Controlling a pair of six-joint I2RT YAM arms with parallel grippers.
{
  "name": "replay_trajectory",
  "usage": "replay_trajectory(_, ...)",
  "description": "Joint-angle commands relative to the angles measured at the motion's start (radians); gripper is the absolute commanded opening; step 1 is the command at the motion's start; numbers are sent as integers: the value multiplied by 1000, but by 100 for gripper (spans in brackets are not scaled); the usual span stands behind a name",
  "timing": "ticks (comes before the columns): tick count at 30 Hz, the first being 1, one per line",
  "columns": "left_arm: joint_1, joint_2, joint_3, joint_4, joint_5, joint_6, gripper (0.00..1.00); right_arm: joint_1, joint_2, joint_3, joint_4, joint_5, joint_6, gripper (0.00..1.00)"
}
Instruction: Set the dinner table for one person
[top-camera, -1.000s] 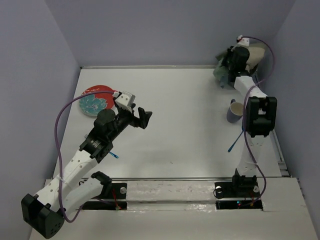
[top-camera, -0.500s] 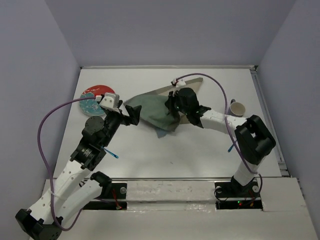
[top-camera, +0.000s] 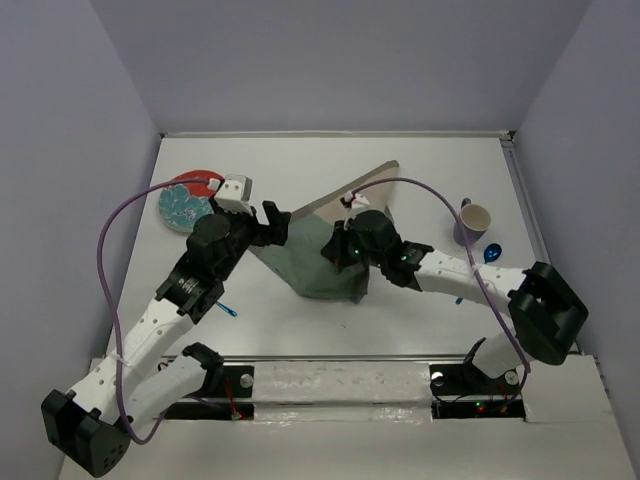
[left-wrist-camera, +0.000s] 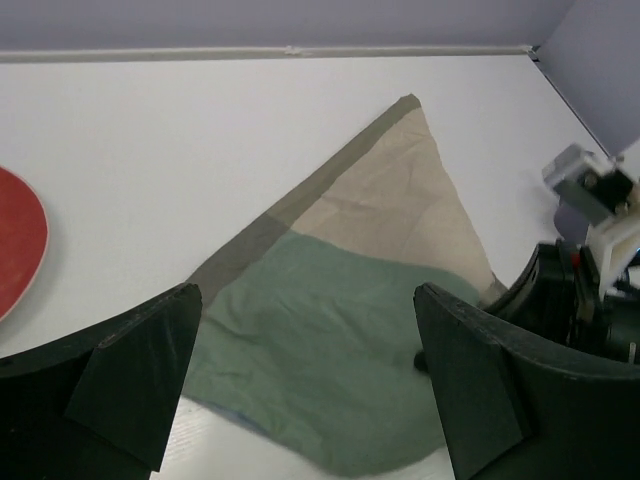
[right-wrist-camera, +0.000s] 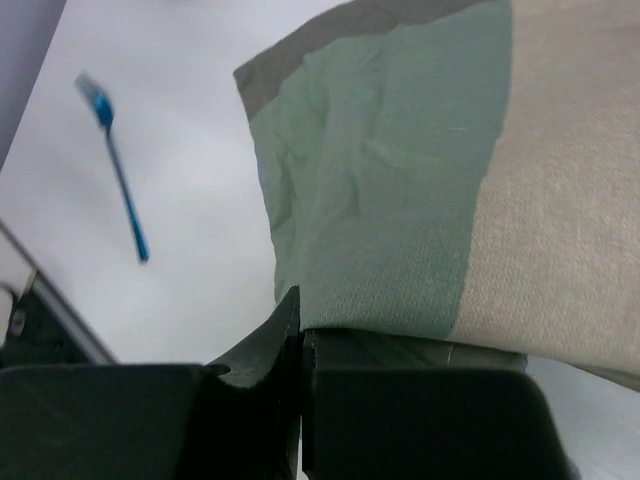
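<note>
The dinner table (top-camera: 300, 160) is a large matte white top. A green-and-beige cloth mat (top-camera: 325, 265) lies partly spread at its middle, one beige corner pointing to the far right. My right gripper (top-camera: 338, 250) is shut on the mat's edge; the right wrist view shows the jaws (right-wrist-camera: 303, 340) pinching the green patch (right-wrist-camera: 390, 190). My left gripper (top-camera: 278, 228) is open and empty just left of the mat. In the left wrist view its gripper (left-wrist-camera: 310, 400) hovers over the green part (left-wrist-camera: 330, 350).
A red plate with a teal pattern (top-camera: 190, 197) sits at the far left. A purple mug (top-camera: 473, 221) and a blue spoon (top-camera: 490, 254) are on the right. A blue fork (right-wrist-camera: 120, 190) lies near the left arm (top-camera: 228, 311).
My right arm carried the mat from the far right corner to the table's middle and lowered it. My left gripper barely moved and is now beside the mat's left side.
</note>
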Motion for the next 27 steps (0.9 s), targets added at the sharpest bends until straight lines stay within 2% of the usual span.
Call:
replay_trajectory(1, 6, 32, 67, -14, -11, -77, 99, 109, -24, -25, -47, -89, 17, 0)
replay_trajectory(4, 6, 66, 75, -26, -11, -109, 99, 151, -44, -22, -129, -187, -14, 0)
replay_trajectory(5, 7, 72, 75, -25, -12, -114, 99, 163, -46, -17, -173, -190, -26, 7)
replay_trajectory(6, 6, 78, 73, -26, -15, -117, 99, 172, -53, -10, -239, -178, -37, 20)
replay_trajectory(7, 7, 95, 77, -28, -15, -117, 99, 172, -64, -8, -265, -148, -37, 55)
replay_trajectory(8, 6, 103, 77, -34, -15, -120, 99, 172, -84, -14, -279, -123, -41, 69)
replay_trajectory(10, 6, 133, 75, -46, 0, -128, 99, 172, -151, -22, -294, -66, -66, 85)
replay_trajectory(12, 6, 162, 73, -63, 20, -134, 99, 134, -182, -10, -316, -32, -92, 84)
replay_trajectory(14, 6, 201, 63, -89, 38, -146, 99, 58, -213, -3, -316, -29, -109, 79)
replay_trajectory(19, 6, 257, 21, -78, 38, -157, 99, -113, -195, 0, -304, -8, -110, 56)
replay_trajectory(20, 7, 264, 20, -77, 40, -161, 99, -151, -155, 1, -298, -5, -110, 40)
replay_trajectory(22, 4, 274, 12, -77, 26, -169, 99, -194, -107, 1, -272, -5, -103, 20)
replay_trajectory(25, 6, 276, -5, -95, -17, -180, 99, -258, 5, 62, -244, -31, -101, 16)
replay_trajectory(27, 6, 271, -17, -118, -55, -198, 99, -295, 90, 113, -233, -17, -98, 19)
